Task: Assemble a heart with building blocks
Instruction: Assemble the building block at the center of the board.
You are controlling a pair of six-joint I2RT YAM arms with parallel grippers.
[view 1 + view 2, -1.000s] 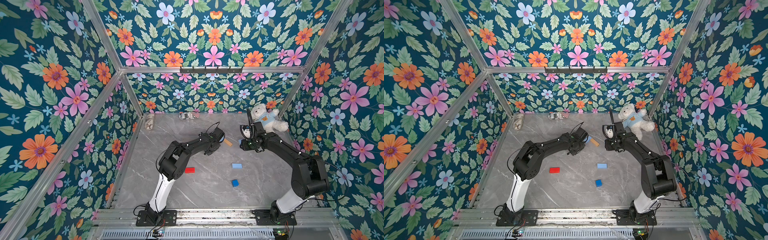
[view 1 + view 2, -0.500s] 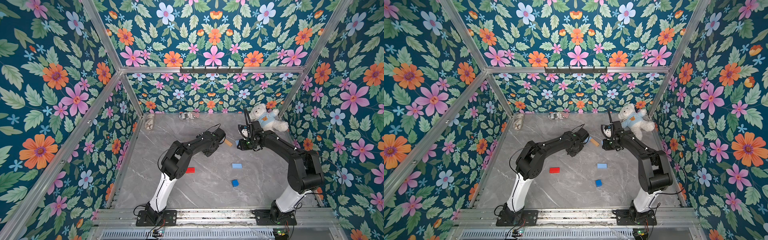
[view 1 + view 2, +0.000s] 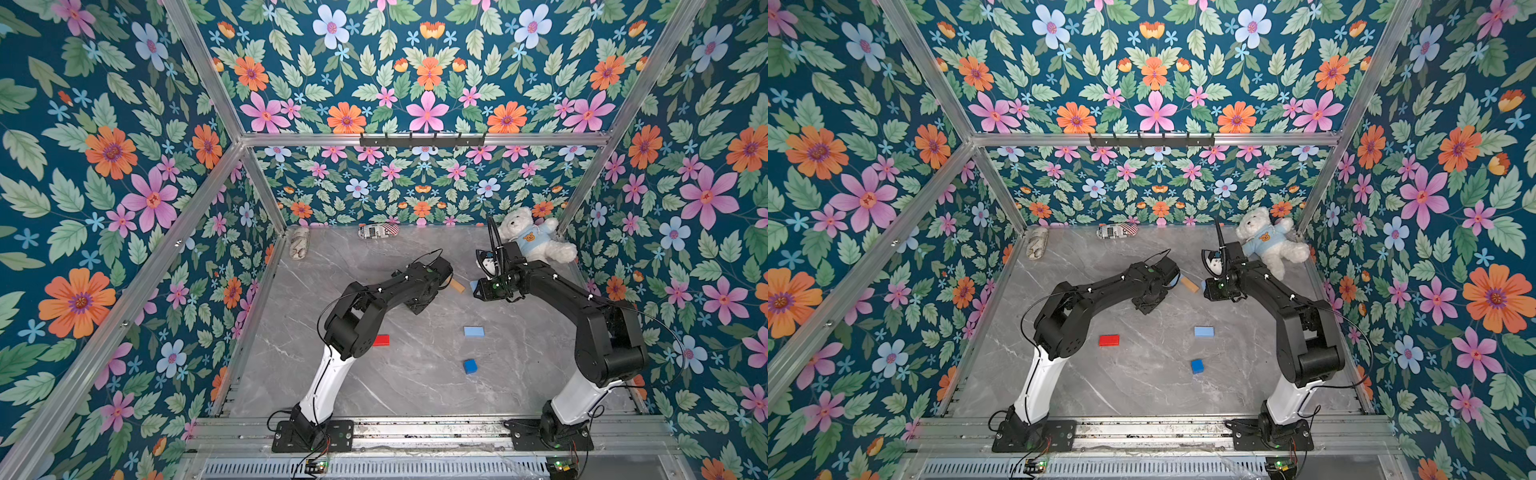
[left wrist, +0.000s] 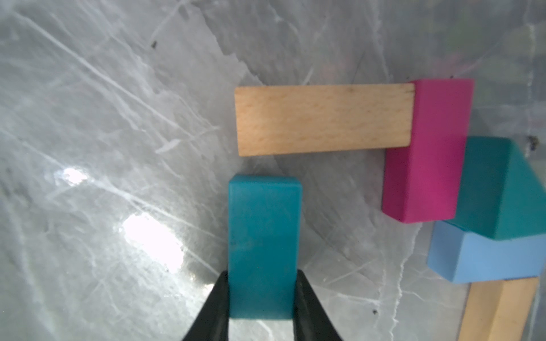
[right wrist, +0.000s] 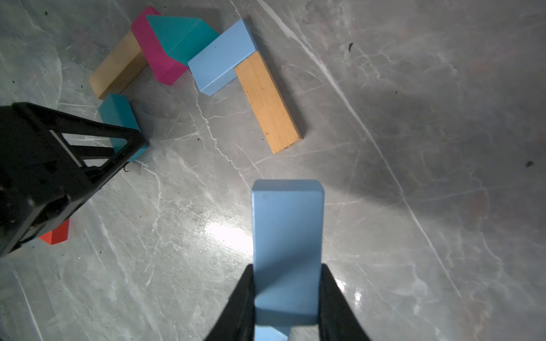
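Note:
The partial heart lies at the back middle: a tan block [image 4: 323,119], a magenta block [image 4: 428,153], the teal triangle [image 4: 502,189], a light blue block [image 4: 484,257] and a second tan block [image 5: 267,103], set end to end. My left gripper [image 4: 261,273] is shut on a teal rectangle [image 4: 264,236], whose far end lies just short of the first tan block. My right gripper [image 5: 286,267] is shut on a light blue rectangle [image 5: 286,236], held above the floor a short way from the second tan block. In both top views the arms' wrists hide the fingers.
Loose on the marble floor lie a red block [image 3: 381,340], a light blue block [image 3: 473,331] and the dark blue cube [image 3: 470,366]. A white teddy bear [image 3: 528,241] sits in the back right corner. Two oblong items [image 3: 378,230] [image 3: 299,247] lie along the back wall.
The right arm has drawn in slightly and its gripper has edged left. The left arm has barely moved. Both grippers keep their blocks.

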